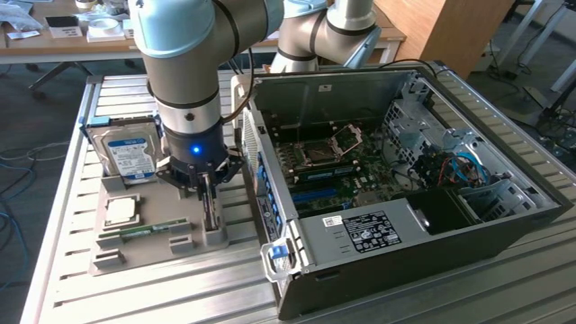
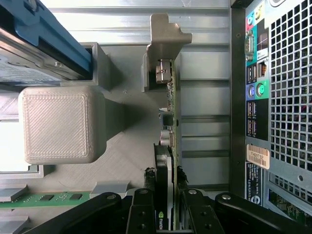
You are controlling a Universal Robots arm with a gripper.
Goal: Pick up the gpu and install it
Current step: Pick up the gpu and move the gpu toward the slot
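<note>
Clamping gpu (image 2: pixel 165 168) between part-closed jaws

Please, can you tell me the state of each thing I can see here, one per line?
gpu: standing on edge in the holder, not yet lifted.
pincer: shut on the gpu.
hard drive: upright in its holder slot.
CPU: lying flat on the holder.
RAM: lying in its holder slot.
case: on its side, panel off, open.

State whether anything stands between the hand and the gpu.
Nothing visible does. The hand is already closed around the gpu, which stands on edge in the grey holder beside the open computer case.
</note>
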